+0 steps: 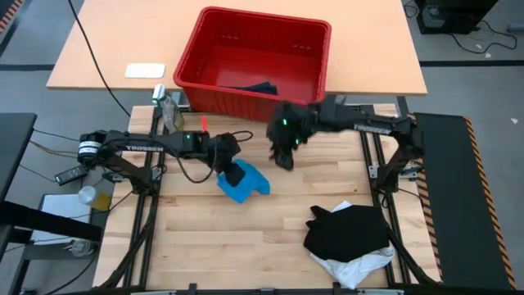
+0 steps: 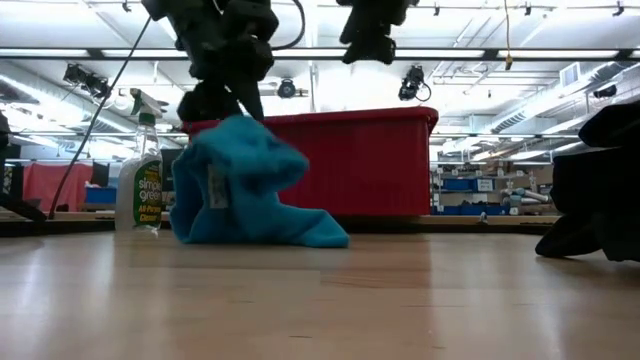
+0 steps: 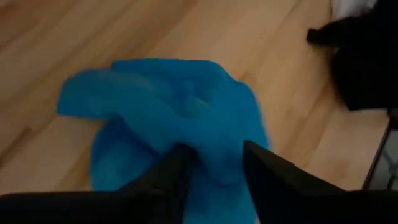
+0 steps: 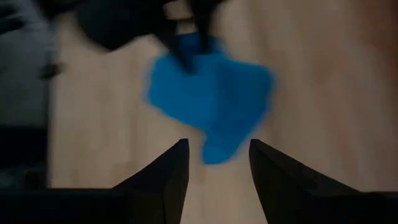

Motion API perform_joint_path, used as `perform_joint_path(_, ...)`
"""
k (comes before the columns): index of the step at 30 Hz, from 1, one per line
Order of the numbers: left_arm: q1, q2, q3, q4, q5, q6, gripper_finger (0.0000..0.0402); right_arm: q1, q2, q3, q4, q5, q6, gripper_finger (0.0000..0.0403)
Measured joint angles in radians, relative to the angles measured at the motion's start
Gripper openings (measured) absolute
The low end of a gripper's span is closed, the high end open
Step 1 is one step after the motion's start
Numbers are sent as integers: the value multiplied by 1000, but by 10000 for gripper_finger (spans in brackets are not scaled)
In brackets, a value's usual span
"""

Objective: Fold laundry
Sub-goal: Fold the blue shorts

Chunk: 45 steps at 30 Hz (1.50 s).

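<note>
On surface centre: my left end effector (image 3: 214, 163) parted over blue garment (image 1: 244, 182) | right end effector (image 4: 219, 163) parted, empty | black garment (image 1: 348, 231) hides most of white one (image 1: 356, 266)

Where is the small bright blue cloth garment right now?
In the high view the bright blue cloth garment lies crumpled left of table centre, under the left gripper, in front of the red plastic basket.

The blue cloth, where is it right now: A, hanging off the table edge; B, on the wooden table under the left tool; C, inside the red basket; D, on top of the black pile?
B: the blue cloth lies bunched on the bare wooden table, with the left tool right at it, apart from the red basket and the black garment.
</note>
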Motion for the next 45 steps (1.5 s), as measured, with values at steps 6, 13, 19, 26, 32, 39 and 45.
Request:
perform_joint_path(6,-134,-9,23,-3,-155,-162,186,61,-106,-332,275,-104,77,162)
perform_joint_path(13,-296,-9,31,-128,-355,-296,187,122,-217,-578,461,-62,179,162)
perform_joint_path(19,-382,-6,30,-317,-357,-374,187,129,-252,-718,650,-109,252,162)
perform_joint_path(26,-442,-6,-41,-279,-441,-331,187,153,-249,-786,660,-145,244,160)
perform_joint_path(32,-483,-4,-159,-39,-455,-287,187,171,-250,-805,684,-87,243,160)
perform_joint_path(39,-477,-5,-121,-56,-428,-280,187,158,-240,-805,608,64,223,160)
perform_joint_path(45,-437,-5,-121,-48,-428,-270,187,16,-134,-805,698,241,-80,160)
